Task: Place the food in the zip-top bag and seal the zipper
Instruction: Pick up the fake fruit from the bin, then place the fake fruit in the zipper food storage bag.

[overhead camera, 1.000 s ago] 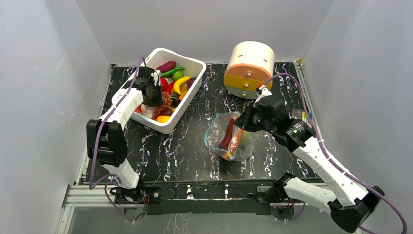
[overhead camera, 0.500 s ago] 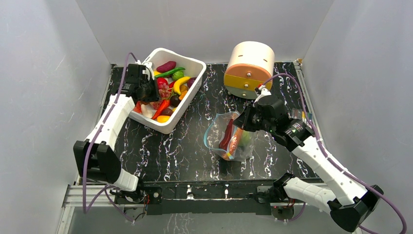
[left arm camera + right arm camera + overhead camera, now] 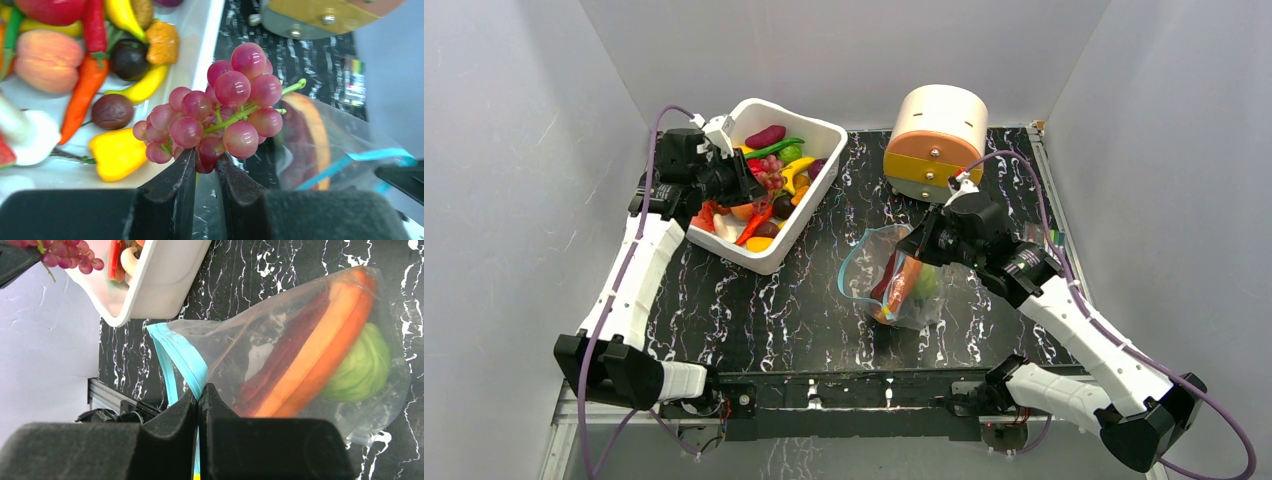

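Food for this task is in two places on the black marbled table (image 3: 794,300) — most of it in a white bin, some inside the zip-top bag. At the back of the table, right of the middle, stands a round cream container (image 3: 936,115) with an orange and yellow face. The white bin (image 3: 769,258) is at the back left and is full of toy pieces: a peach (image 3: 47,60), a yellow pepper (image 3: 117,152), an orange-red piece (image 3: 82,95) that may be a chili or a carrot, a banana (image 3: 122,17) and others. The zip-top bag (image 3: 864,275) is near the middle of the table, apart from the bin, with its mouth open and turned to the left; its blue-teal zipper (image 3: 180,357) runs along this open edge. Inside the bag I can see an orange carrot (image 3: 325,350), a dark red piece (image 3: 280,365) beside it and a green cabbage (image 3: 362,365) at the end far from the mouth. The right gripper (image 3: 198,392) has its fingers pressed fully together on the mouth edge of the bag, right at the zipper. The left gripper (image 3: 205,160) is in the air above the bin; its fingers are nearly closed, with only a narrow gap, and they pinch the lower part of the red grapes (image 3: 225,115) — the bunch stands out beyond the fingertips and touches nothing else.
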Robot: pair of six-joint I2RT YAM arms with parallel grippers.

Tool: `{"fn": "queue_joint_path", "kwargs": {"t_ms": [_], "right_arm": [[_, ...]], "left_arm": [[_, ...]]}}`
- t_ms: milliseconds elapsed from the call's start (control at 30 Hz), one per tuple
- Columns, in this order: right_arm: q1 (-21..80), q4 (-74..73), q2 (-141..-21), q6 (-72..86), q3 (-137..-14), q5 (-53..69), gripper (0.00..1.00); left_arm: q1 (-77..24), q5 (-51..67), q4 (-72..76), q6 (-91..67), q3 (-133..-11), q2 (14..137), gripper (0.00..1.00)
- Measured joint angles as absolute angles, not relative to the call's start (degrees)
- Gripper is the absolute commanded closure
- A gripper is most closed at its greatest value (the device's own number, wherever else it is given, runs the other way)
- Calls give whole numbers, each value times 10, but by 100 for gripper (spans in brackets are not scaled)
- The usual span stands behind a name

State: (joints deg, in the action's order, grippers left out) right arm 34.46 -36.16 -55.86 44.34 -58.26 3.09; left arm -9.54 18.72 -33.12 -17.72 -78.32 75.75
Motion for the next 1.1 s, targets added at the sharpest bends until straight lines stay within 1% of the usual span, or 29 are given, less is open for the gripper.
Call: {"fn": "queue_joint_path", "kwargs": {"t_ms": [267,533,833,1100], "right_arm": [[345,-340,-585,465,-583,26,100],[345,-337,-593,471,-583,15,100],[345,-321,-593,493,-584,22,100],[345,-302,-588,513,-584,43,100]], "left_arm": [[-96,298,-303,-209,-770,731,99],[-124,381,-251,-259,-700,695,98],[-202,399,-201,-308,-681,687,98],[-276,406,-101,-390,-640,687,98]]}}
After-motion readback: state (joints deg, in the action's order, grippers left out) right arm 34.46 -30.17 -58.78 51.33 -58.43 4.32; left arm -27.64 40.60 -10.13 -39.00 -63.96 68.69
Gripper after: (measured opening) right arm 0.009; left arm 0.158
